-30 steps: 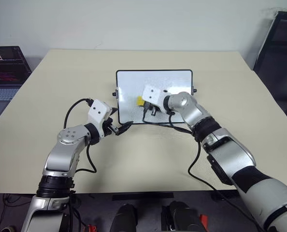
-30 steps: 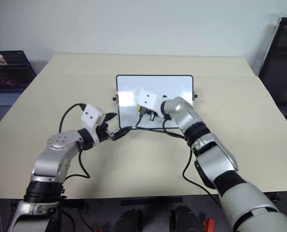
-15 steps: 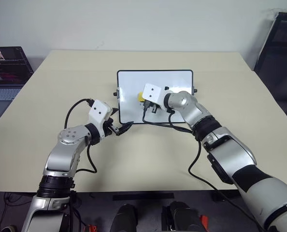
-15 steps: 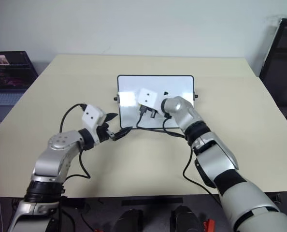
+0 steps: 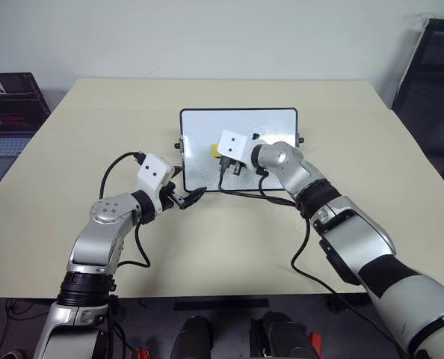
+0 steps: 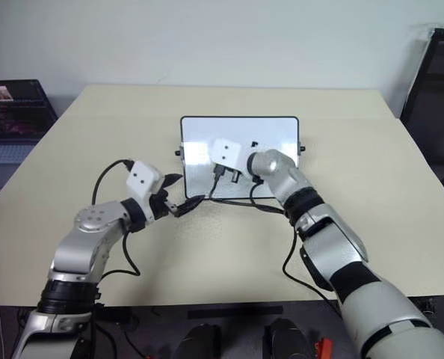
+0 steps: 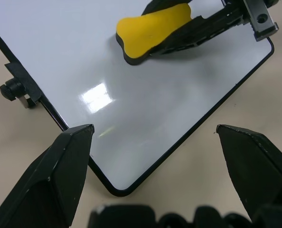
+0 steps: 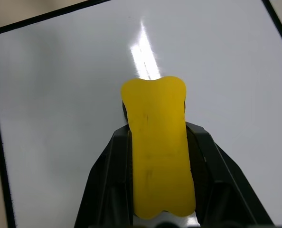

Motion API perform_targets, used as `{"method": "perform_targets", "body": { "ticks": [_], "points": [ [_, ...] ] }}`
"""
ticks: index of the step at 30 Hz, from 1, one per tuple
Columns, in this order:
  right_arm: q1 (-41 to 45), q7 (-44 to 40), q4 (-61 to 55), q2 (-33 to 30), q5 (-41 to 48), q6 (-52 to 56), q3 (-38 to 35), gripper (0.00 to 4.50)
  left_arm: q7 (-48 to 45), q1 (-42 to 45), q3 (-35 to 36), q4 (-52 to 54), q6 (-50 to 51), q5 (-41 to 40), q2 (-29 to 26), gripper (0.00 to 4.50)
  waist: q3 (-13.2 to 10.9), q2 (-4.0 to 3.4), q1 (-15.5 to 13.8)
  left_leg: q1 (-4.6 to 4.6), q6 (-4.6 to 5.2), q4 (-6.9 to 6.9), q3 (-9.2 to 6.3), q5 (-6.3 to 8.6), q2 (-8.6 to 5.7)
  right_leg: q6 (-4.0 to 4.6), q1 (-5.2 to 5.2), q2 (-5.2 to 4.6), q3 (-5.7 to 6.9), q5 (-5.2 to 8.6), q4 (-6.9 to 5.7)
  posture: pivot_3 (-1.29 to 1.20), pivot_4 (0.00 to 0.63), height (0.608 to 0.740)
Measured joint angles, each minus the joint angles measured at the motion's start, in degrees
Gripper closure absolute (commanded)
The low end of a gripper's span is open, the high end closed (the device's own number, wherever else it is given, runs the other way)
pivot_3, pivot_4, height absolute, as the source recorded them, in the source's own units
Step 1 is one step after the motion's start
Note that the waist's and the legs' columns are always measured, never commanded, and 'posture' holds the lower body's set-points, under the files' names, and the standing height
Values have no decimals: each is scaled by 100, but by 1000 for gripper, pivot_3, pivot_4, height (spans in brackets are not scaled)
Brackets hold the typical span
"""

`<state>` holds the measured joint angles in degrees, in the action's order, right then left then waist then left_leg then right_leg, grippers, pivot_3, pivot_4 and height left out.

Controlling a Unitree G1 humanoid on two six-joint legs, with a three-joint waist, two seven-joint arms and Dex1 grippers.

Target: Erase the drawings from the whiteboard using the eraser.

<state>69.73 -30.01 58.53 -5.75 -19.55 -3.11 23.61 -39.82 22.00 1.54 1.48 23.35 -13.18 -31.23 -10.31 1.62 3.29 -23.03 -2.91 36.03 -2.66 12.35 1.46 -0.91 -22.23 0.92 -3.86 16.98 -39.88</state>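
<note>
One eraser (image 8: 157, 156), long axis along right gripper (image 8: 160, 142) clamping it | left gripper (image 7: 153, 137) wide | whiteboard (image 7: 145, 109)

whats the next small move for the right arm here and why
Probably lift the eraser clear and check the board. The right gripper is shut on it over the whiteboard, whose visible surface looks blank in both wrist views; the part under the arm is hidden. The left gripper is open at the near corner.

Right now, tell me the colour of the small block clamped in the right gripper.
Yellow on top, dark underneath; the eraser shows best in the right wrist view.
</note>
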Motion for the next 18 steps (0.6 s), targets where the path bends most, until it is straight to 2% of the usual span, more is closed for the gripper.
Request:
{"method": "perform_targets", "body": {
  "ticks": [6,13,18],
  "points": [
    [92,112,256,213,-33,-147,18,3377,45,-28,-13,92,34,0,3,0,0,0,14,0,0,-6,0,0,2,6,-3,0,-3,4,0,0,150,740],
    [77,-235,249,260,-179,-168,127,3377,58,-85,-13,151,142,-4,3,0,0,0,14,0,0,-6,-1,1,1,7,-3,0,-1,5,-1,0,150,740],
    [116,258,308,250,-188,-227,63,3377,57,-106,-13,266,191,-16,4,0,-1,-1,9,-1,0,-6,-3,1,1,9,-3,0,-5,6,0,0,150,740]
  ]
}}
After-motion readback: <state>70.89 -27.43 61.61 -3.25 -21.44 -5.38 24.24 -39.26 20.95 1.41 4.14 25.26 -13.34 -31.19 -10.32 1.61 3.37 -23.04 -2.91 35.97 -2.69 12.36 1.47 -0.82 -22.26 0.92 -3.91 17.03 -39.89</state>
